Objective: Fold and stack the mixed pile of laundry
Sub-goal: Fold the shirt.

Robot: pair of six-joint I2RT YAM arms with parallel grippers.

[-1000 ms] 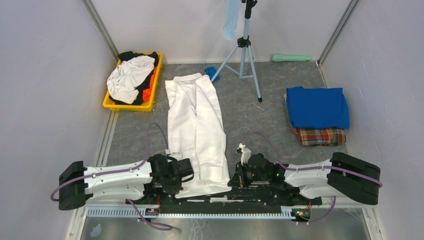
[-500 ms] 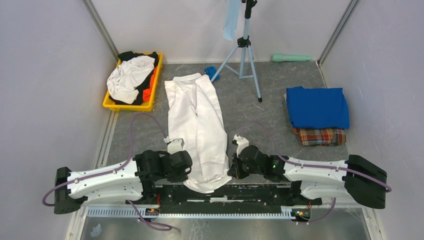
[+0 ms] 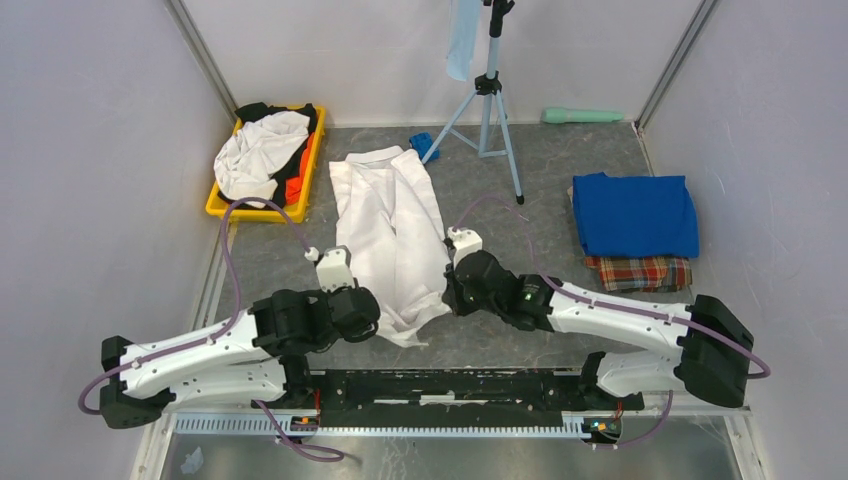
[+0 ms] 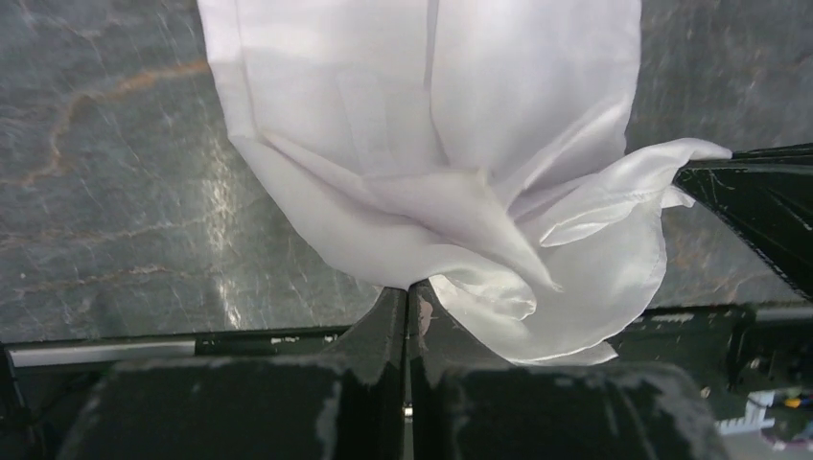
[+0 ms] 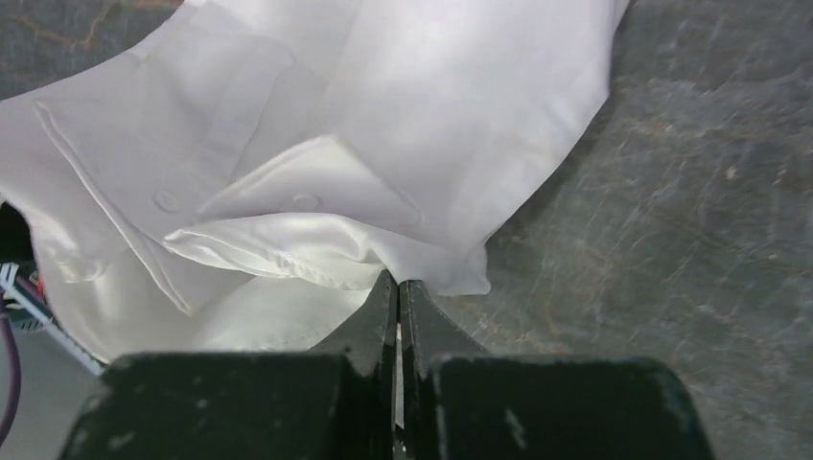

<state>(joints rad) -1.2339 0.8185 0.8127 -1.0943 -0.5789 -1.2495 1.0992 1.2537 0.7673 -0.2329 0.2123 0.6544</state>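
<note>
A long white shirt (image 3: 390, 220) lies lengthwise on the grey table, collar at the far end. Its near hem is lifted off the table and bunched between the two arms. My left gripper (image 3: 368, 318) is shut on the hem's left corner (image 4: 407, 278), and my right gripper (image 3: 452, 295) is shut on the right corner (image 5: 398, 273). More of the laundry pile, white (image 3: 255, 155), black and orange pieces, fills a yellow bin (image 3: 262, 210) at the far left. A folded royal-blue shirt (image 3: 633, 213) sits on a plaid cloth (image 3: 640, 272) at the right.
A tripod (image 3: 490, 110) stands at the far middle with a pale-blue cloth (image 3: 462, 40) hanging from it. A small bright-blue object (image 3: 424, 143) lies by the shirt's collar. A green cylinder (image 3: 582, 115) rests against the back wall. Walls enclose left and right sides.
Both grippers have carried the shirt's near hem away from the table's front edge toward the far side, so the lower part of the shirt bunches and folds over.
</note>
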